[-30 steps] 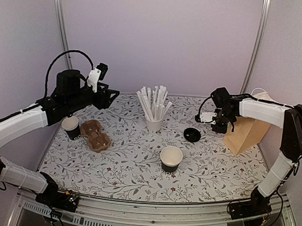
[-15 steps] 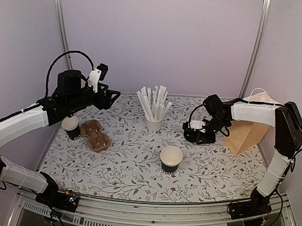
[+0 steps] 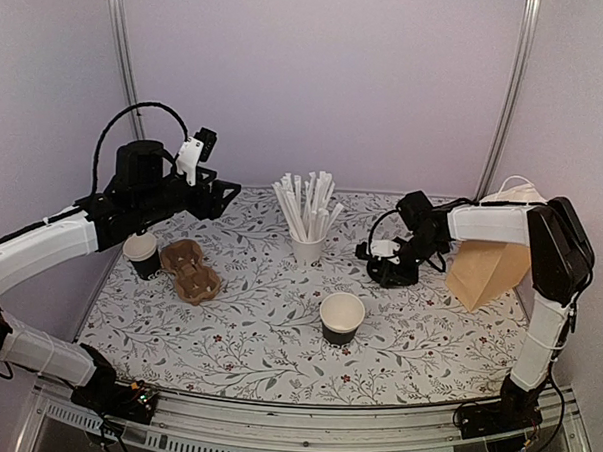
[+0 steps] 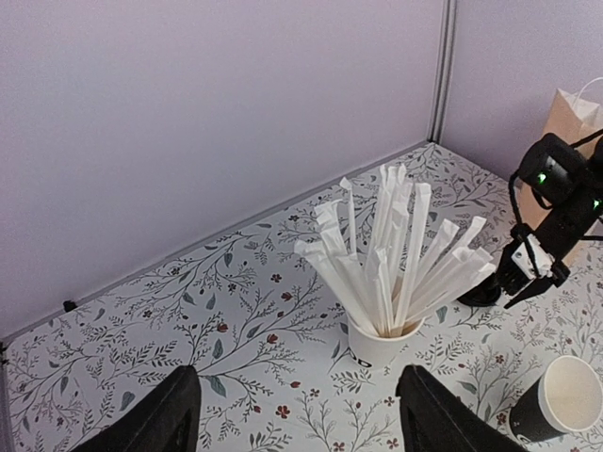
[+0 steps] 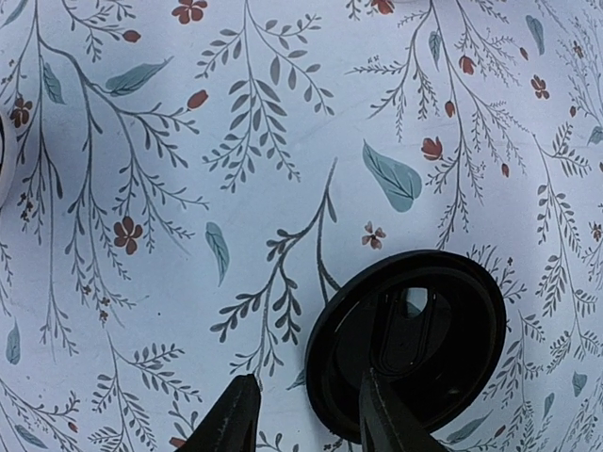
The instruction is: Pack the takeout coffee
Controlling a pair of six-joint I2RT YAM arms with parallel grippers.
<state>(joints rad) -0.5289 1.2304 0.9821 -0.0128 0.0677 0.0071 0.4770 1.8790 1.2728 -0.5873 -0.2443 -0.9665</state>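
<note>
The right gripper point(image 3: 385, 268) is down low over the black plastic lid point(image 5: 405, 344), right of centre in the top view. The lid lies flat on the floral table point(image 3: 256, 344) between the white cup of wrapped straws point(image 3: 308, 248) and the brown paper bag point(image 3: 490, 269). In the right wrist view the lid fills the lower right of the frame. One finger point(image 5: 386, 414) sits over the lid's inner face and the other over bare table just left of its edge. The fingers stand narrowly apart with the lid's left rim in the gap, not pinched.

The black paper cup point(image 3: 342, 318) stands upright and uncovered at lower centre in the top view, showing its white inside, well apart from the lid.

The left gripper point(image 4: 297, 419) hangs in the air at upper left, fingers spread wide with nothing between them. Below it, a second black cup point(image 3: 142, 254) stands just beside the moulded-pulp carrier point(image 3: 191, 269).
</note>
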